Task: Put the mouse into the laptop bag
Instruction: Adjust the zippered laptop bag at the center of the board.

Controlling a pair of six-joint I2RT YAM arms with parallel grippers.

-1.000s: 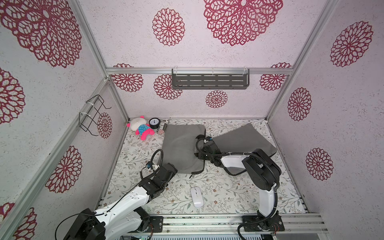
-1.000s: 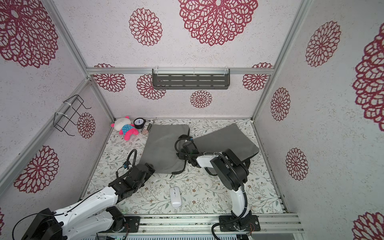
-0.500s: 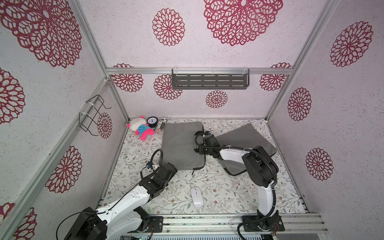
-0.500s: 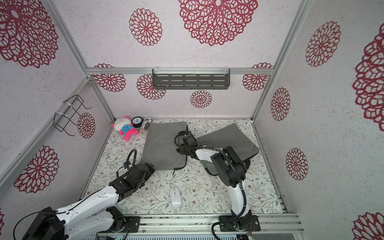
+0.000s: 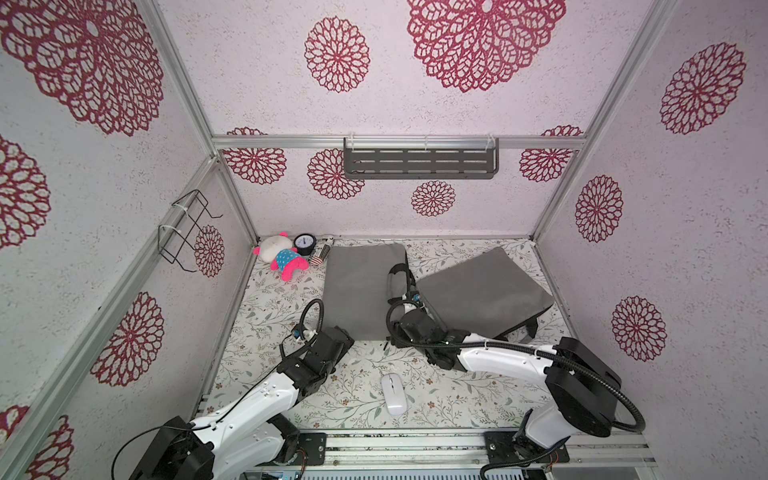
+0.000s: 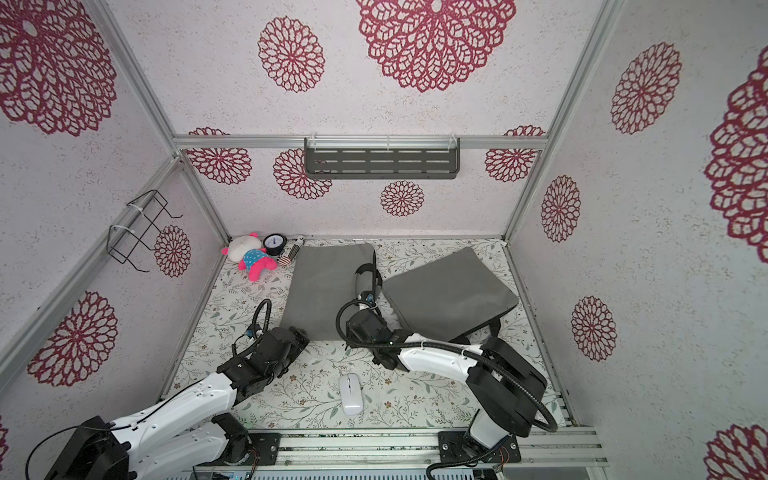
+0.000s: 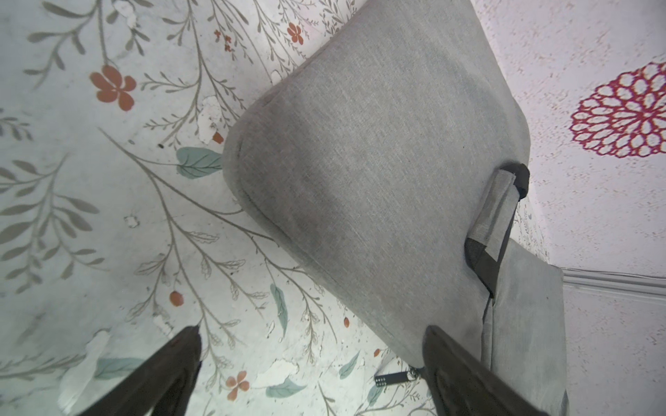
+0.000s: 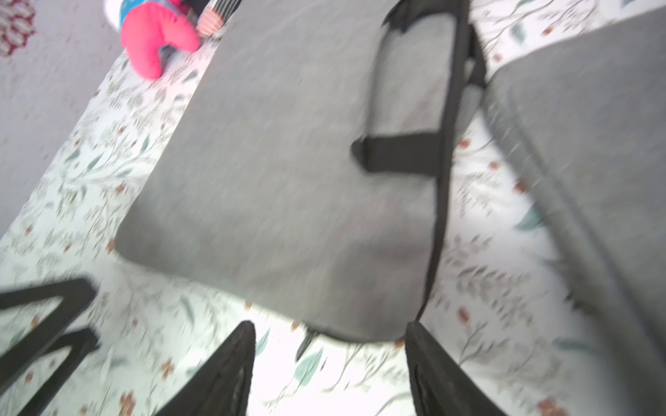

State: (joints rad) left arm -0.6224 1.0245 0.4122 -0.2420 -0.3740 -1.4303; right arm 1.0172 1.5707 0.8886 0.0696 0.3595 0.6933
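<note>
The right wrist view was all smeary, so the laptop bag [image 8: 288, 180] had fuzzy edges. The pink toy [image 8: 155, 39] was cut off by the picture's edge there. Only the tips of the right pincer [image 8: 329, 326] showed; in both top views they hid under the right arm [image 5: 498, 361]. That arm covered part of the other gray bag [image 5: 486, 286]. The round thing [image 5: 304, 243] beside the toy had a dial like a clock; the striped thing was too small to tell.
</note>
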